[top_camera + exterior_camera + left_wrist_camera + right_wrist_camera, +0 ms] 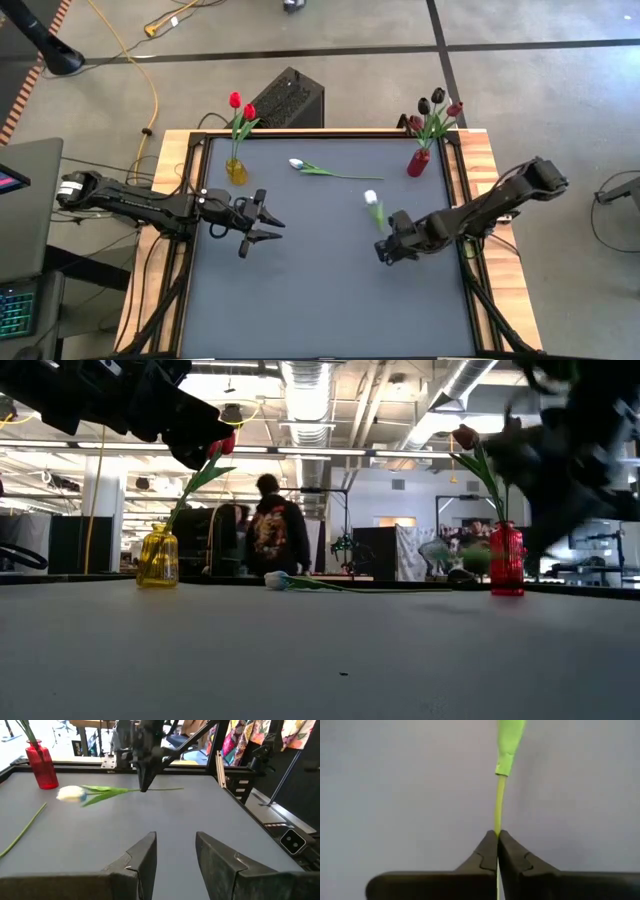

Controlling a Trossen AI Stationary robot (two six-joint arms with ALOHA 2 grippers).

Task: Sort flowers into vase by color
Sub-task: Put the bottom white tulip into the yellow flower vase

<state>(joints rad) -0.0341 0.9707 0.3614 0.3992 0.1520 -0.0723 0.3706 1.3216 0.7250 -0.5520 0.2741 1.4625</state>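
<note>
The right gripper (497,840) pinches its dark fingers tight on the thin green stem of a white-headed artificial tulip (372,201), whose bud points away beyond its tips, apparently just off the grey tabletop (320,290). The left gripper (266,227) waits partly open, holding nothing. No writing is legible.

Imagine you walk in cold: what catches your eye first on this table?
The right gripper is pinched shut on the thin green stem of a white tulip, right of the table's middle. Behind it stand a red vase of dark tulips at the far right and a yellow vase of red tulips at the far left.
</note>
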